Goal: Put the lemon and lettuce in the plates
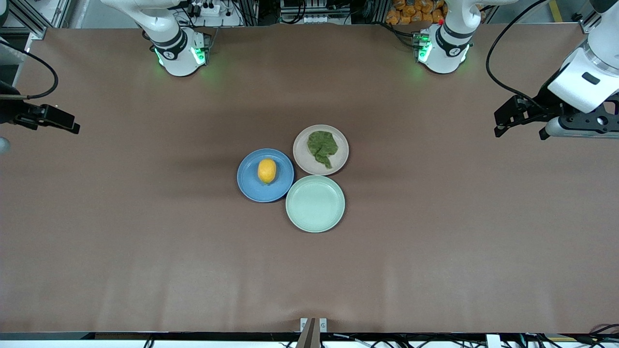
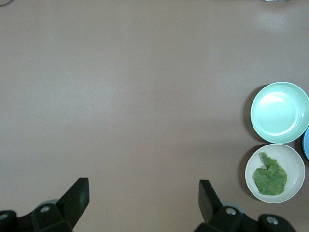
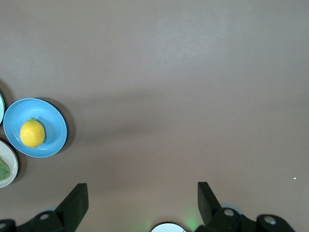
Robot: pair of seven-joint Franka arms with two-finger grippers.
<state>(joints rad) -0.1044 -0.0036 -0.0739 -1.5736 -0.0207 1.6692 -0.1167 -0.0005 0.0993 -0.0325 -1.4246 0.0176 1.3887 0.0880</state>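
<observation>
Lemon [image 1: 267, 171] lay in blue plate [image 1: 251, 186], lettuce [image 1: 323, 146] in beige plate [image 1: 338, 162], frame centre; task judged complete. Left gripper [image 2: 144, 198] and right gripper [image 3: 143, 200] waited at frame edges, fingers wide, empty.

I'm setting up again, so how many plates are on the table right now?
3, clustered mid-table: the blue plate holding the lemon, the beige plate holding the lettuce, and the mint-green plate nearest the front camera. None look hidden.

Brown cloth-covered table [image 1: 145, 251], metal framing [image 1: 29, 14] and cables [image 1: 309, 14] along its edge
</observation>
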